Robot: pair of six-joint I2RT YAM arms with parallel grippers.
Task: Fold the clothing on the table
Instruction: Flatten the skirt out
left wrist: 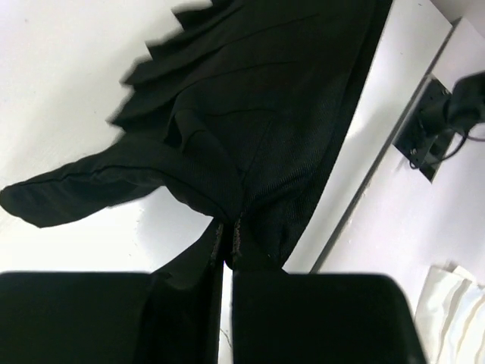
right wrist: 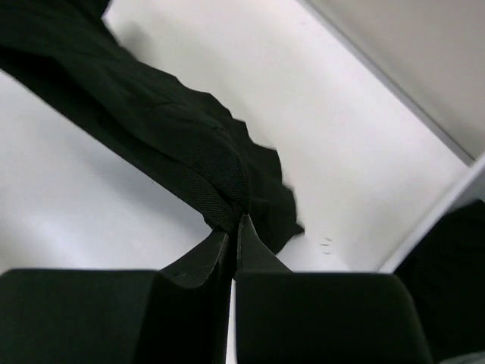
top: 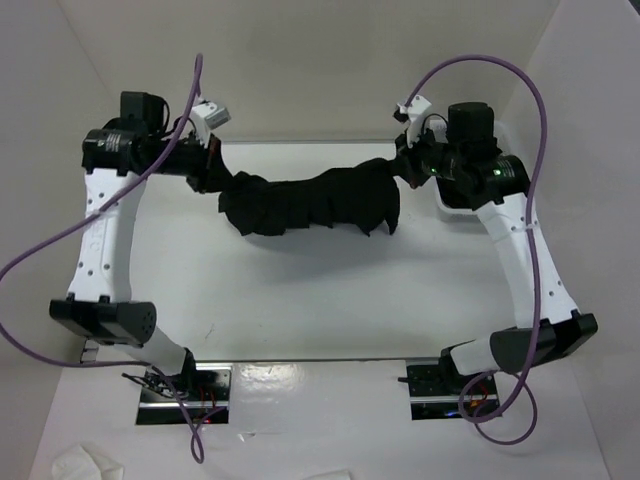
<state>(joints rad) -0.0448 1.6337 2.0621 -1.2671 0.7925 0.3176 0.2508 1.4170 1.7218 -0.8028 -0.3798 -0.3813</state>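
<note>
We see the white-and-black left arm (top: 105,230) and right arm (top: 530,260) rising from their bases at the near edge, elbows thrown outward and forearms turned in toward each other over the far half of the large flat matte white table (top: 300,310). The left gripper (top: 212,175) sits far left and the right gripper (top: 406,165) far right, roughly level with one another.

Between them hangs the crumpled black fabric garment (top: 310,205), drawn into a sagging, bunched band from one gripper to the other, with pointed corners drooping near its right end. In the left wrist view the left gripper's (left wrist: 227,231) jaws are pressed almost together on a pinch of the garment (left wrist: 265,114), which spreads away from the tips. In the right wrist view the right gripper (right wrist: 235,224) likewise has its jaws nearly closed on a gathered ridge of the cloth (right wrist: 151,129).

From above, both sets of fingertips are lost against the black fabric. We cannot tell whether the lowest folds touch the tabletop, nor what kind of garment it is. The gripper bodies block the bottom of each wrist view, and the cloth's upper edge is blurred in the left one.
</note>
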